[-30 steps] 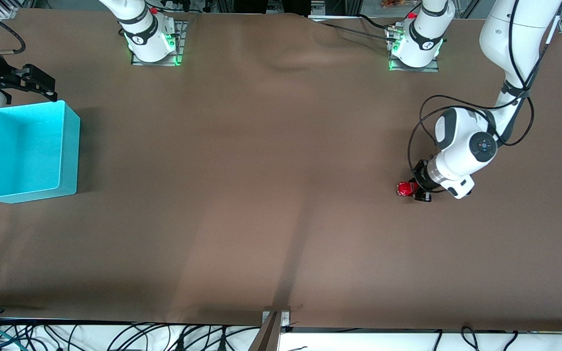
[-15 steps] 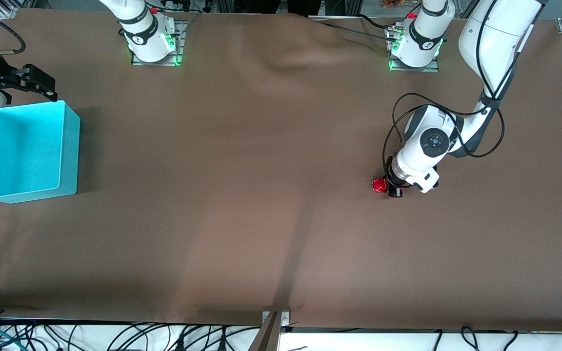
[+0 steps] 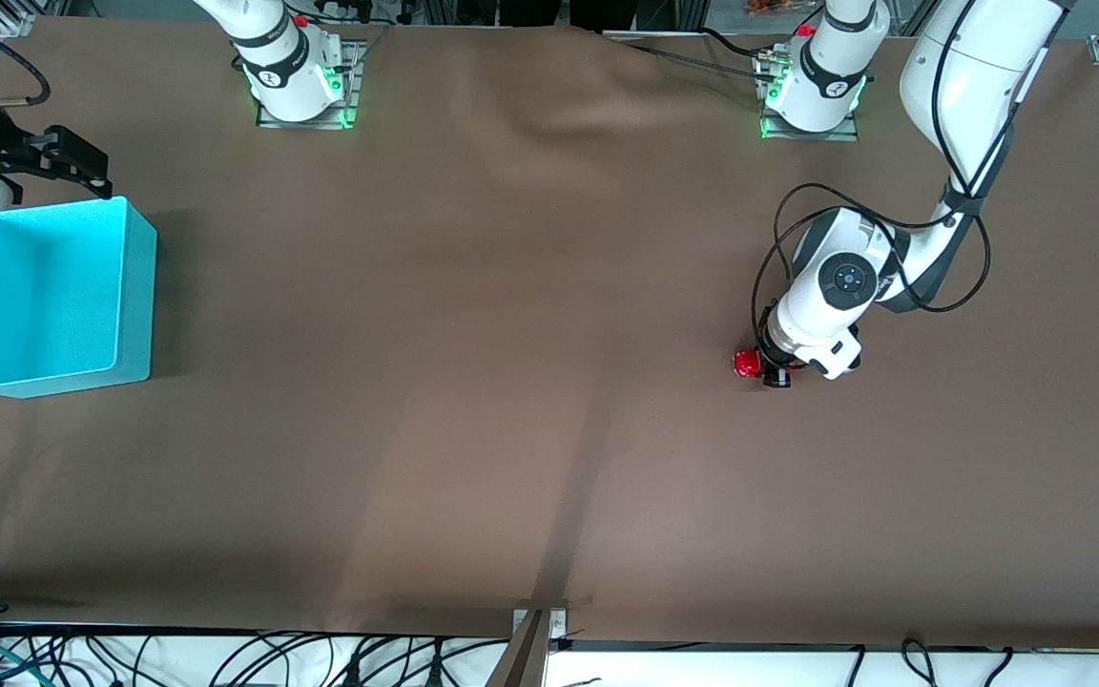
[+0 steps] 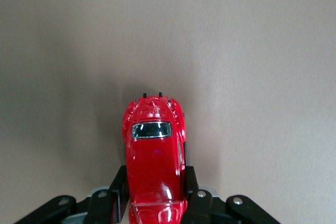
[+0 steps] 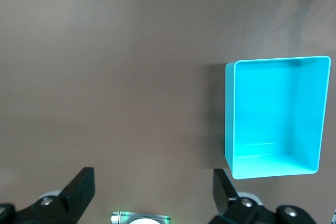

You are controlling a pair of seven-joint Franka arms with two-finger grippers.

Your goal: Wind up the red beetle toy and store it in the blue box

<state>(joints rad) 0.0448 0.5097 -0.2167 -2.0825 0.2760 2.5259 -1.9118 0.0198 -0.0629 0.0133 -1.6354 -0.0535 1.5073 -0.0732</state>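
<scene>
The red beetle toy [image 3: 747, 363] is low on the brown cloth toward the left arm's end of the table. My left gripper [image 3: 767, 368] is shut on it. In the left wrist view the toy [image 4: 154, 145] sticks out from between the black fingers [image 4: 190, 182], gripped at its sides. The blue box [image 3: 137, 296] stands open and empty at the right arm's end of the table. My right gripper [image 3: 80, 164] waits open and empty in the air beside the box's wall nearest the robots. The right wrist view shows the box [image 5: 229, 119] and the open right gripper [image 5: 152, 184].
The brown cloth [image 3: 473, 334] covers the whole table and has a raised fold near the robots' bases [image 3: 569, 114]. Cables [image 3: 225, 658] hang along the table's edge nearest the camera. The right arm's base [image 3: 297, 81] glows green.
My left gripper has dragged the red toy along the cloth toward the right arm's end, then eased it back slightly. The right arm has not moved.
</scene>
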